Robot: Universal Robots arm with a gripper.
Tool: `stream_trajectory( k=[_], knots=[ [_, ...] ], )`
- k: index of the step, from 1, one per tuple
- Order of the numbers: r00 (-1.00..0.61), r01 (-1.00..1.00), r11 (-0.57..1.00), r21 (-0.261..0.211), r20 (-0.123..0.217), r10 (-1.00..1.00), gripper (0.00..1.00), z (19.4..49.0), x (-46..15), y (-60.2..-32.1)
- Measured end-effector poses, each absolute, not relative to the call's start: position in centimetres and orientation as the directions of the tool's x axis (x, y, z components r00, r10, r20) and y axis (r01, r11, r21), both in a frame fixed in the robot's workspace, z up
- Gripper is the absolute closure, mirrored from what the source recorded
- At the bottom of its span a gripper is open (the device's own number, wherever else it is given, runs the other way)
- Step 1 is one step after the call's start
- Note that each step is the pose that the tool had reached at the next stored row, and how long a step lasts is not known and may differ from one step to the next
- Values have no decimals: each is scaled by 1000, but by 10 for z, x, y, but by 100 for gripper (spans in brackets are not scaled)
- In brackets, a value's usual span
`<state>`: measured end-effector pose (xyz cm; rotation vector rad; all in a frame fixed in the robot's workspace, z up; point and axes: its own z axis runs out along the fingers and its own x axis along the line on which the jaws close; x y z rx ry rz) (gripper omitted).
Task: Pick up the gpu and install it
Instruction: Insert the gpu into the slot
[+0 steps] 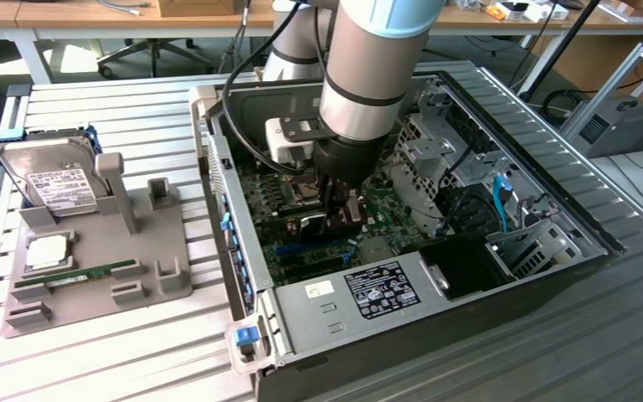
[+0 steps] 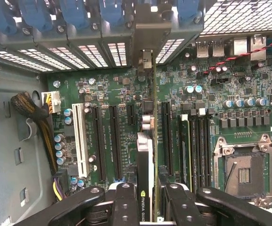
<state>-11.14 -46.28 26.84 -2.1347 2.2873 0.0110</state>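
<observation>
Pincer [image 2: 148, 195] half-wide, tight on the gpu [image 2: 144, 150] over the motherboard [image 2: 119, 92]

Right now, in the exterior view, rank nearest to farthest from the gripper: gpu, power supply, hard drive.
1. gpu: held in the gripper, inside the case.
2. power supply: also inside the case, toward the view's lower edge.
3. hard drive: outside the case, on the grey holder at the exterior view's left.
</observation>
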Motion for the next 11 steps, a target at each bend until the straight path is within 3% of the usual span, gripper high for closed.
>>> stream_trajectory(
  k=[11],
  knots=[
    [-69,-998,69,5,-14,-998,73,268,-109,-463]
  ],
)
